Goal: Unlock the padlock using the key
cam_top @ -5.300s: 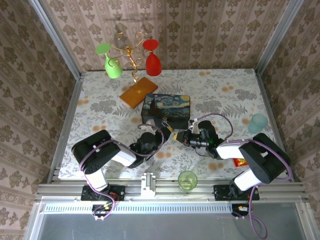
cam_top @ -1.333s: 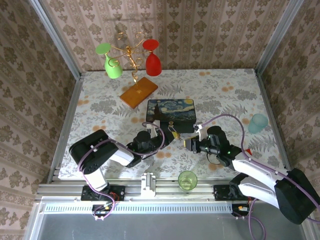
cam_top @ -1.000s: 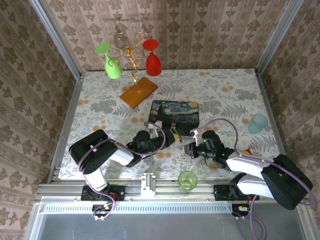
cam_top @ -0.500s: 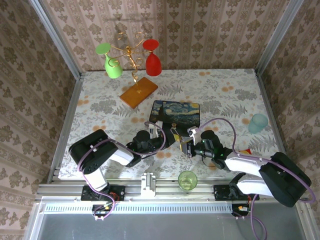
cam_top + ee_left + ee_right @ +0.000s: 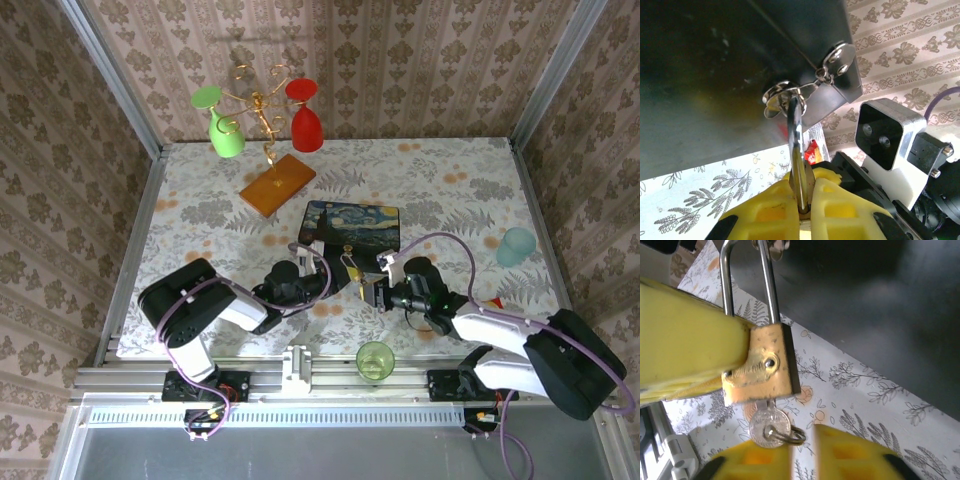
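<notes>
We see the counter (image 5: 200, 215) under a flowered cloth, and the dark painted box (image 5: 352, 222) stands near its middle. Both arms reach to the near side of this box, and they meet there.

The left end effector (image 5: 332, 272) is clenched on the padlock (image 5: 767, 367). In the right wrist view one of its yellow fingers (image 5: 685, 345) presses flat against the side of the brass body. In the left wrist view we see the lock from its thin edge, held between the two yellow pads. Its silver shackle (image 5: 795, 125) rises from there and passes through the metal hasp (image 5: 782, 94) on the wall of the box. So the padlock hangs at the box front, closed, and the shackle sits in the body.

The right end effector (image 5: 802, 450) is just below the padlock and is released. Its jaws stand a little apart, and we see only the cloth in the gap between them.

The key (image 5: 769, 426) sits in the bottom of the padlock with a small ring on its round head. The head is just above one right fingertip, beside the gap. We cannot tell if it touches this fingertip.
</notes>
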Available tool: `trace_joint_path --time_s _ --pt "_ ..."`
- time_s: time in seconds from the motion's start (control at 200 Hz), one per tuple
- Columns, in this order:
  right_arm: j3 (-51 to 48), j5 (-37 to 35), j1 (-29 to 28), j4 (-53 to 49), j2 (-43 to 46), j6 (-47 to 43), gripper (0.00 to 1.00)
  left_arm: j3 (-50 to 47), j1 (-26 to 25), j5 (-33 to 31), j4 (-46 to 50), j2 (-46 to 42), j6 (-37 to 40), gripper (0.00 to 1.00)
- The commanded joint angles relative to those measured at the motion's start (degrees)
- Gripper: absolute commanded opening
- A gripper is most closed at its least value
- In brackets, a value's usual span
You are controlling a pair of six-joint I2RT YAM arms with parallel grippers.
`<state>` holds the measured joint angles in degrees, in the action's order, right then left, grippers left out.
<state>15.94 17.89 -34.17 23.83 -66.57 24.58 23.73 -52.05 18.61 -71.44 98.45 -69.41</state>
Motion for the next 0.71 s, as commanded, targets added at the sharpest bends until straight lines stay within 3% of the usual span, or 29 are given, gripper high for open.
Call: trace_joint_path --time_s 0.0,0.125,0.22,0.345,0.495,0.7 --pt "-2.9 -8.3 -1.5 -3.9 5.5 1.4 0.33 1.4 1.0 0.1 -2.7 1.8 0.0 0.0" --pt "-1.6 -21.8 -4.1 -15.7 14.0 0.6 0.39 2.7 1.1 0.2 -2.8 3.8 -1.3 0.0" --pt "-1.4 -22.8 -4.2 -15.9 16.1 -0.4 0.4 2.4 1.0 -0.1 -2.8 4.2 -1.4 0.0" --pt "1.6 -18.7 -4.7 -15.6 11.0 -3.9 0.4 1.4 0.9 -0.8 -2.8 3.2 -1.2 0.0" --pt "5.3 -27.9 -11.7 -15.5 3.3 -9.4 0.43 0.4 0.9 -1.2 -2.7 2.3 -1.5 0.0" --pt "8.8 -30.9 -14.8 -12.4 -5.4 -13.0 0.44 -1.0 1.0 -2.1 -2.8 3.1 -2.3 0.0"
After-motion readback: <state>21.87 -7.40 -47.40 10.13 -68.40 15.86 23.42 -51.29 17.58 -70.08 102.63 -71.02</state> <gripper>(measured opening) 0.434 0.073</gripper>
